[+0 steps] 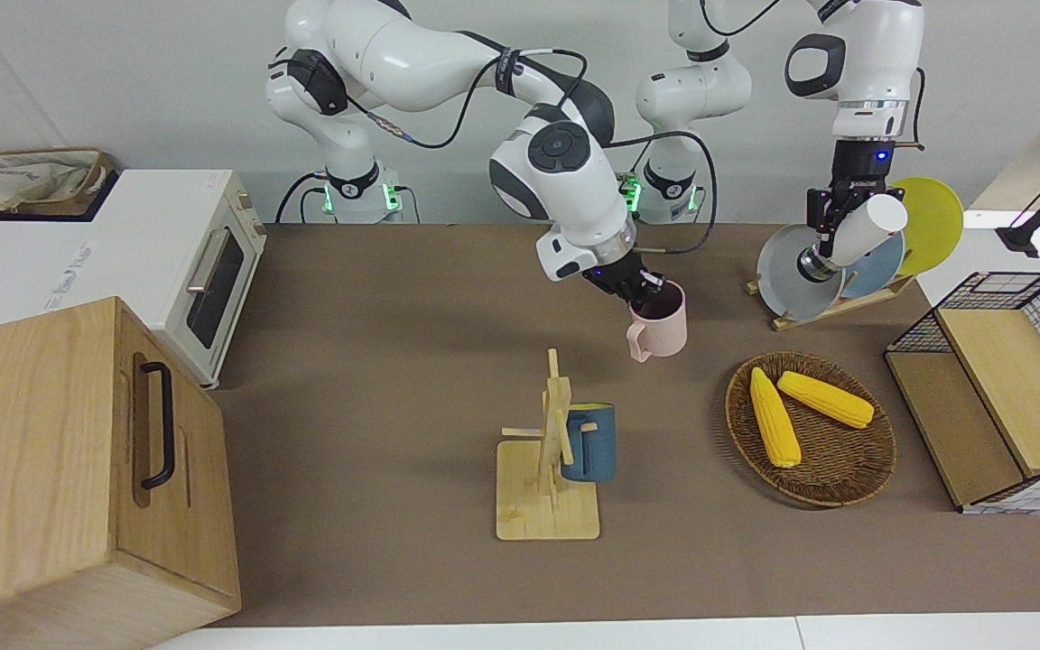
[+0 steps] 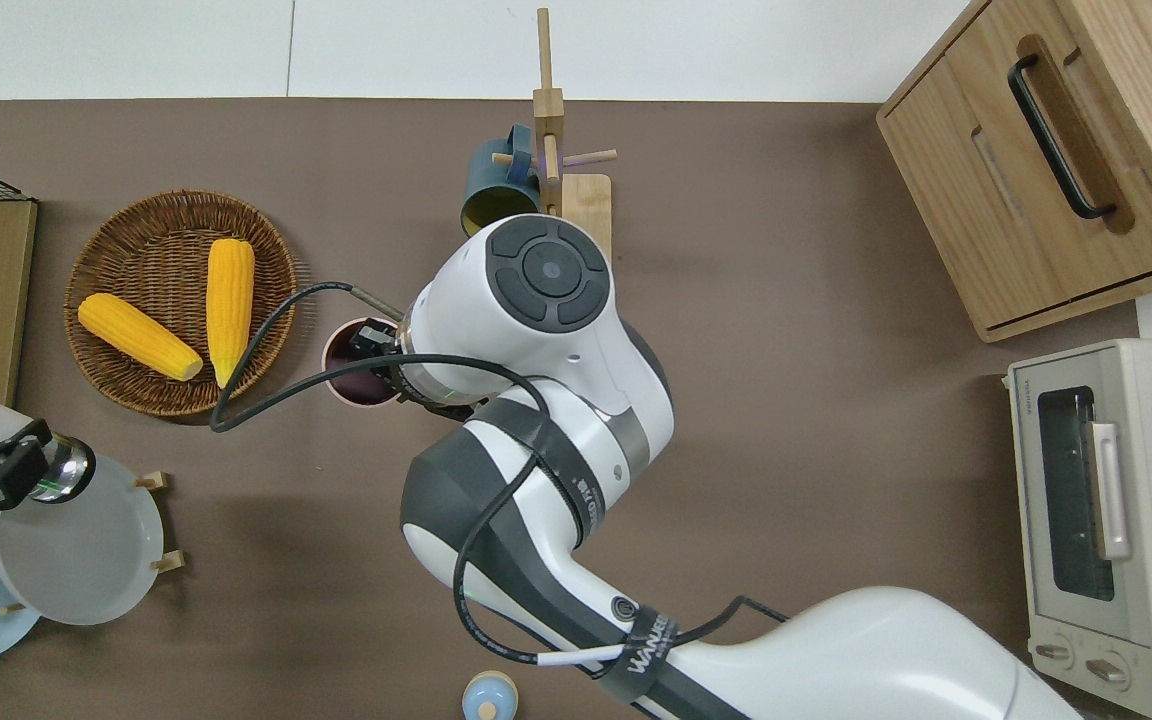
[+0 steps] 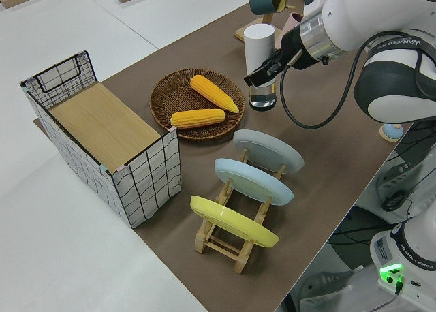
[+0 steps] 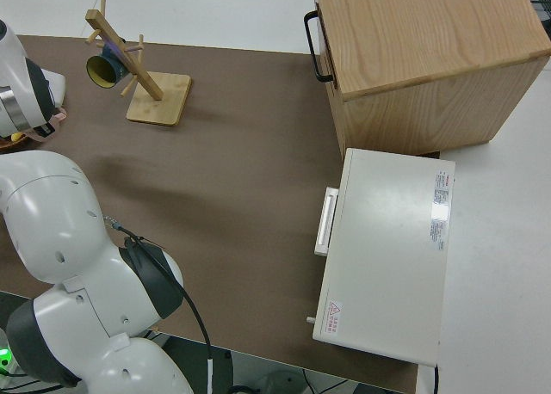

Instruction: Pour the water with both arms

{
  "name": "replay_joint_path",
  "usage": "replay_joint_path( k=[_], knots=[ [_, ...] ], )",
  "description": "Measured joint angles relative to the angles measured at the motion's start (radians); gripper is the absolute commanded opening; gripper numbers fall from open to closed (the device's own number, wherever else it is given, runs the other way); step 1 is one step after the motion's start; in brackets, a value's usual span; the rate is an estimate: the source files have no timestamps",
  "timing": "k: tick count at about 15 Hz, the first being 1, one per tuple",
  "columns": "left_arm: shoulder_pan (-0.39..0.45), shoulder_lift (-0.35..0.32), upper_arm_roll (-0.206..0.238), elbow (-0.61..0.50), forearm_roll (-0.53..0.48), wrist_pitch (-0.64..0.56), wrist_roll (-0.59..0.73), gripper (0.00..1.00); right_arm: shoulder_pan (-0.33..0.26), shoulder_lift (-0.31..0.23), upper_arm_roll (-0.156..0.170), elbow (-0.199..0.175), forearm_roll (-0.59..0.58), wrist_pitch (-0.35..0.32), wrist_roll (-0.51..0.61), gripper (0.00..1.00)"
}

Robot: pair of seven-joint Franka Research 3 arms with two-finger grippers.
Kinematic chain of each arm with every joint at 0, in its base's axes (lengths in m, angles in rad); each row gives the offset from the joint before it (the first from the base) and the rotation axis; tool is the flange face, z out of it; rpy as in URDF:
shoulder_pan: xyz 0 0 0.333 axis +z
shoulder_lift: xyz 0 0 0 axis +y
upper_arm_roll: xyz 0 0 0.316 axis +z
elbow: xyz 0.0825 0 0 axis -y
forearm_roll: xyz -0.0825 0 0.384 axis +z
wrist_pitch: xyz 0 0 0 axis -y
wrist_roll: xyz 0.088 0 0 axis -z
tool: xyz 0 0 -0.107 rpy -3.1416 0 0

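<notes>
Left gripper (image 1: 831, 236) is holding a white cup (image 1: 863, 231) up in the air, fingers closed on its lower part near the metallic end. The cup is tilted in the front view, its closed end angled up and away from the gripper. Per the overhead view the gripper is hanging over the plate rack (image 1: 831, 302) at the left arm's end of the table (image 1: 394, 361), near the robots. The rack is carrying three plates: grey (image 1: 786, 271), light blue (image 3: 253, 180) and yellow (image 1: 933, 219).

Right gripper (image 1: 642, 287) is holding the pink mug (image 1: 660, 323) up in the air, mid-table. Its fingers are sitting at the mug's rim, one seemingly inside the opening. The mug is upright with its handle pointing toward the right arm's end of the table; its inside is looking dark.

Farther from the robots and toward the left arm's end, a wicker basket (image 1: 845, 478) is holding two ears of corn (image 1: 774, 417), just beside the pink mug in the overhead view. Farther still, a dark blue mug (image 1: 590, 442) is hanging on a wooden mug tree (image 1: 549, 469).

Toward the right arm's end: a toaster oven (image 1: 168, 262) and a wooden cabinet (image 1: 51, 451). Toward the left arm's end: a wire crate (image 3: 109, 145).
</notes>
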Motion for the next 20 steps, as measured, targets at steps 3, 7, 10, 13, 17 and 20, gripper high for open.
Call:
replay_joint_path(
  k=[3, 7, 10, 13, 17, 20],
  knots=[
    [-0.006, -0.001, -0.002, -0.010, -0.001, 0.001, -0.001, 0.00, 0.016, 0.038, 0.000, 0.016, -0.004, 0.030, 0.025, 0.000],
    [-0.019, -0.001, -0.003, -0.020, -0.002, 0.001, -0.006, 0.00, 0.035, 0.091, 0.000, 0.034, -0.064, 0.081, 0.053, 0.000],
    [-0.022, -0.001, -0.003, -0.020, -0.002, 0.001, -0.008, 0.00, 0.047, 0.126, -0.002, 0.038, -0.086, 0.114, 0.064, 0.000],
    [-0.026, -0.001, -0.003, -0.021, -0.006, 0.001, -0.009, 0.00, 0.056, 0.157, -0.002, 0.042, -0.125, 0.142, 0.081, 0.000],
    [-0.038, -0.001, -0.003, -0.021, -0.011, 0.001, -0.011, 0.00, 0.073, 0.194, -0.002, 0.044, -0.158, 0.185, 0.102, 0.000],
    [-0.047, -0.001, -0.003, -0.022, -0.013, 0.001, -0.012, 0.00, 0.080, 0.209, -0.003, 0.045, -0.162, 0.193, 0.103, 0.000]
  ],
)
